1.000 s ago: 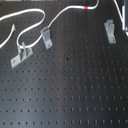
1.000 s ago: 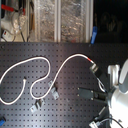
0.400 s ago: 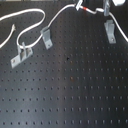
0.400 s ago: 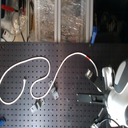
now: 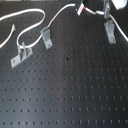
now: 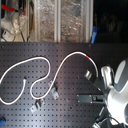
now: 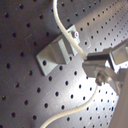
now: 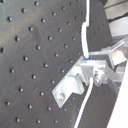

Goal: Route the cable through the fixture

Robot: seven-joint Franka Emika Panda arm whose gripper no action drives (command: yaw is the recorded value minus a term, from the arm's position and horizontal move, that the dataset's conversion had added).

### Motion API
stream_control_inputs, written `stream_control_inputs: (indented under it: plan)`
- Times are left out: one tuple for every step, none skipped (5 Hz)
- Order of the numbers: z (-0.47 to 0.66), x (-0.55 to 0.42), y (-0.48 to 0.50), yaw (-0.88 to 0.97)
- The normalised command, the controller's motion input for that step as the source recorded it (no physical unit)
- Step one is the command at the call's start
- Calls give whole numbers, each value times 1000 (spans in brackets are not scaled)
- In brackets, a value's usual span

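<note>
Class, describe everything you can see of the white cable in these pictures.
The cable is a thin, white, flexible cord with one short red band. It lies in looping curves on the black perforated board. One loose end rests inside a loop. Near the red band the gripper holds it beside a grey metal bracket, which it crosses.

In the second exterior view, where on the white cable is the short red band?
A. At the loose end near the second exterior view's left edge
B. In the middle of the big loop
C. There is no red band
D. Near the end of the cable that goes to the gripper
D: the red band sits on the cable just before it goes down to the gripper, on the second exterior view's right side.
</note>
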Motion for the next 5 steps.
stream_control_inputs:
  plan:
    - [404,-177,-29,0]
    - [205,-64,-115,0]
    - [144,-170,-40,0]
    - [401,-457,-195,106]
    - [395,-481,-35,0]
